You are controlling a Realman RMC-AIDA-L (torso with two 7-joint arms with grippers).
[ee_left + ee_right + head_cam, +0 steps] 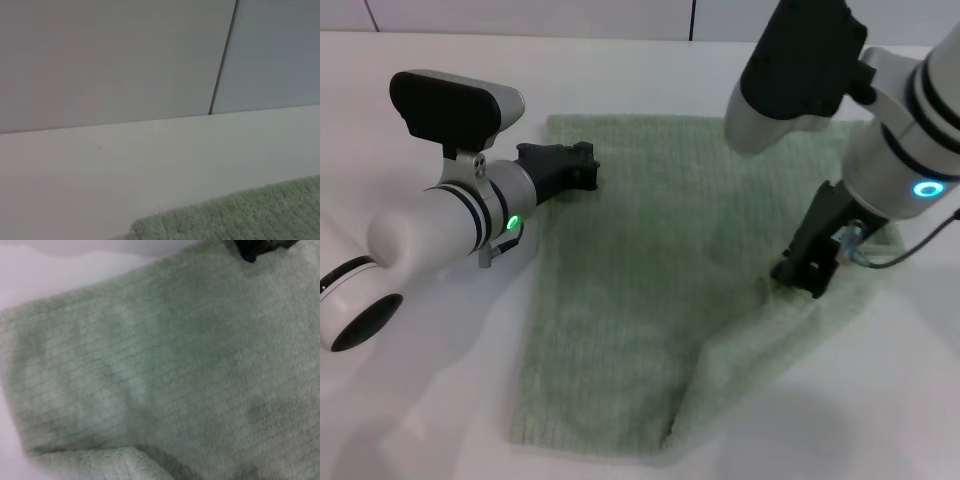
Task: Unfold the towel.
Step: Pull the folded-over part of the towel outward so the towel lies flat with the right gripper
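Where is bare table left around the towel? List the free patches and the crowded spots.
Free: the white table strip between the towel's far edge and the wall; the near right corner, beside the folded flap. Crowded: the towel's far left corner, where the left tool rests; the right edge, where the right tool holds up the cloth. The left arm covers the left side.

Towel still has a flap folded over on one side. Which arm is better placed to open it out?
Likely the right. The right gripper is holding up the towel at the folded flap. The left gripper sits at the far left corner, away from the fold.
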